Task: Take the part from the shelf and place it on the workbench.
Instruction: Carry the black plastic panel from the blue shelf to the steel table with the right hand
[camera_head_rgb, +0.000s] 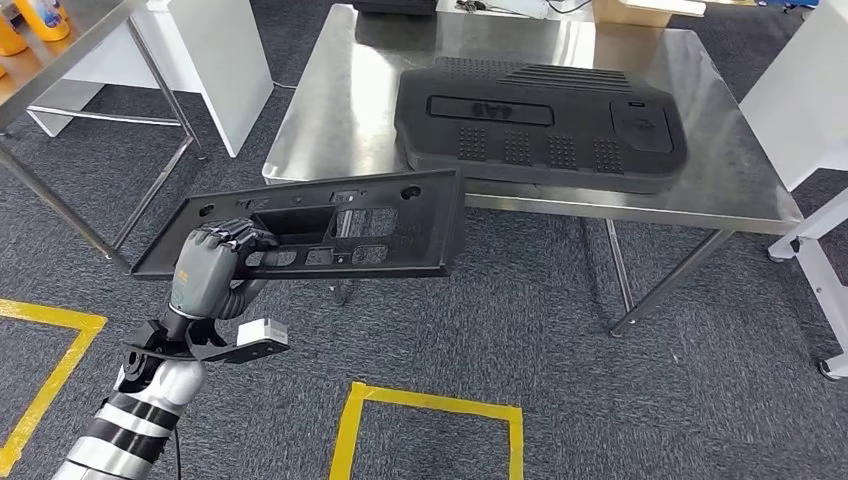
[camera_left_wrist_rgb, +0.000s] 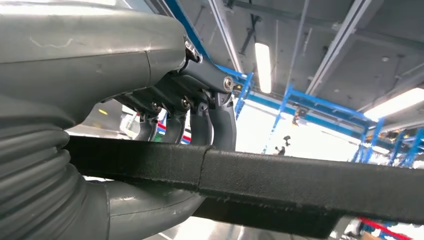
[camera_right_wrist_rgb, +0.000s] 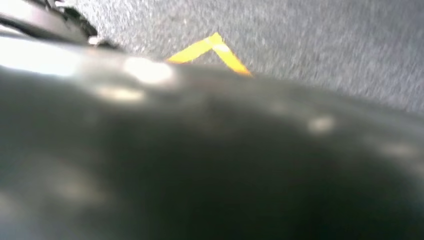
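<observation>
Short of the steel surface (camera_head_rgb: 340, 110), a long flat black plastic part (camera_head_rgb: 330, 225) is held level by the left hand (camera_head_rgb: 215, 262). Its fingers (camera_left_wrist_rgb: 220, 120) are curled tight over the near long edge, left of its middle, presumably so the free side reaches the surface first. The right hand's state cannot be told.

Silver arm (camera_head_rgb: 135, 420) banded black, grey ribbed hand (camera_head_rgb: 205, 265) (dark fingers (camera_left_wrist_rgb: 212, 125), small screws).

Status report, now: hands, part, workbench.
Left robot hand grips part, held in the air short of workbench. Right robot hand can't be made out. Big black cover already takes up much of the benchtop.
</observation>
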